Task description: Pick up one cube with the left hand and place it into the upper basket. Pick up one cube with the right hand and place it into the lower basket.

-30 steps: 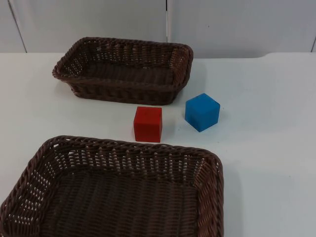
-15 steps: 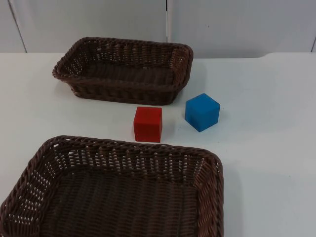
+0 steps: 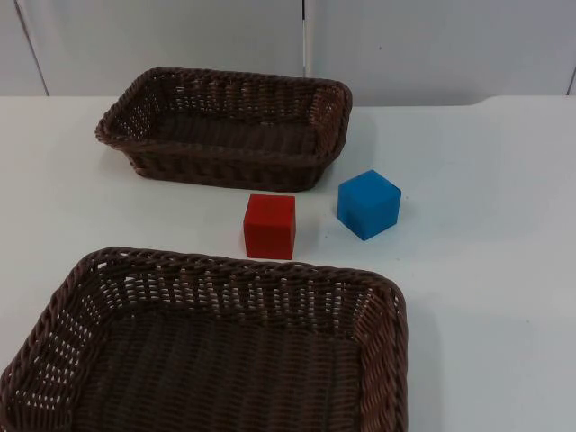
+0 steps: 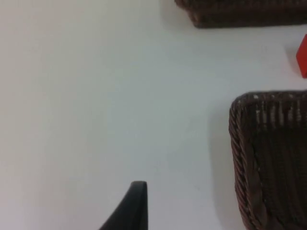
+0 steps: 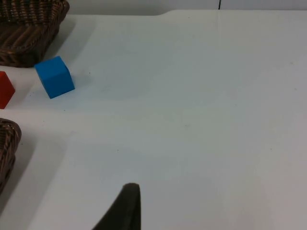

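A red cube [image 3: 269,225] and a blue cube [image 3: 368,204] stand side by side on the white table, between the two brown wicker baskets. The upper basket [image 3: 225,166] lies behind them and has nothing in it. The lower basket [image 3: 234,270] is at the front, also with nothing inside. My left gripper [image 4: 136,211] hangs over bare table to the left of the lower basket [image 4: 249,158], far from the red cube [image 4: 302,55]. My right gripper [image 5: 127,208] hangs over bare table well right of the blue cube [image 5: 55,76]. Both arms wait.
A grey partition wall [image 3: 405,45] closes off the table's far edge behind the upper basket. White table top [image 3: 486,270] stretches to the right of the cubes and the lower basket.
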{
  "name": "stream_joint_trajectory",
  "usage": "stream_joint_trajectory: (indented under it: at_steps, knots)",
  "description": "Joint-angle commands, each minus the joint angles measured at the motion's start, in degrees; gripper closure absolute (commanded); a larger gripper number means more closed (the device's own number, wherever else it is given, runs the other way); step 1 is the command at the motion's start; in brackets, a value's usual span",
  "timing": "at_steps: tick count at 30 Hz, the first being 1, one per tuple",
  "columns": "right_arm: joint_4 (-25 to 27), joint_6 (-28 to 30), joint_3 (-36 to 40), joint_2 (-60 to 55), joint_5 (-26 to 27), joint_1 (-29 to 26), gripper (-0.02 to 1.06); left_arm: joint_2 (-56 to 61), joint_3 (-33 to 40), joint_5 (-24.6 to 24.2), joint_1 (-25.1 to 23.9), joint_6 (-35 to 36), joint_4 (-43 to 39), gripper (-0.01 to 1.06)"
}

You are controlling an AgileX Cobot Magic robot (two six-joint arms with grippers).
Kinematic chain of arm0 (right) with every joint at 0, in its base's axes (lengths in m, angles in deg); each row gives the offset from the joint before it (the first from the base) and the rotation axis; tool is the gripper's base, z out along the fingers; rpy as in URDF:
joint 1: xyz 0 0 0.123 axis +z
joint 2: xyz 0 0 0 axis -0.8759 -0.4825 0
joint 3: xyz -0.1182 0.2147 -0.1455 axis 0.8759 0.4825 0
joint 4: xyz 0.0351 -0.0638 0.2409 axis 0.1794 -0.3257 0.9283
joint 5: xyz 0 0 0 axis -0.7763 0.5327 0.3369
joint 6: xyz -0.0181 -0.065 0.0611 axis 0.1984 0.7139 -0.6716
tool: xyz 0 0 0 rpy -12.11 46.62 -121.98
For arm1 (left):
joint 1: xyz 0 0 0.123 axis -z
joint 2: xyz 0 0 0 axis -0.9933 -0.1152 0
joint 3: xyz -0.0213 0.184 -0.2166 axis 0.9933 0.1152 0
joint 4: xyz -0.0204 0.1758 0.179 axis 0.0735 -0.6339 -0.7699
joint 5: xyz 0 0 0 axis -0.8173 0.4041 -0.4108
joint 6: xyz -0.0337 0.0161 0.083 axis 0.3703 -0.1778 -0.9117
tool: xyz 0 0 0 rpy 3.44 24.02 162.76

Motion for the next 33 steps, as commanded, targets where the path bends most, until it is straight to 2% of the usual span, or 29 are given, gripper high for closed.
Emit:
stream_joint_trajectory:
  at_steps: [1, 6, 13, 19, 27, 33]
  knots:
    - [0.0, -0.4, 0.1, 0.2, 0.5, -0.4, -0.01, -2.9, -2.6, 2.6, 0.1, -1.2, 0.9, 0.0]
    - [0.0, -0.4, 0.1, 0.2, 0.5, -0.4, -0.01, -10.5, -8.1, 6.2, 0.1, -5.0, 2.6, 0.0]
    - [0.0, -0.4, 0.1, 0.2, 0.5, -0.4, -0.01, -21.7, -15.9, 6.6, 0.3, -7.7, 4.5, 0.0]
    - [0.0, -0.4, 0.1, 0.2, 0.5, -0.4, -0.01, -25.9, -17.7, 8.7, 0.3, -8.9, 4.7, 0.0]
    - [0.1, -0.4, 0.1, 0.2, 0.5, -0.4, -0.01, -28.8, -18.2, 14.2, 0.3, -10.1, 5.3, 0.0]
    - [0.1, -0.4, 0.1, 0.2, 0.5, -0.4, -0.01, -28.8, -18.2, 15.1, 0.3, -10.5, 5.8, 0.0]
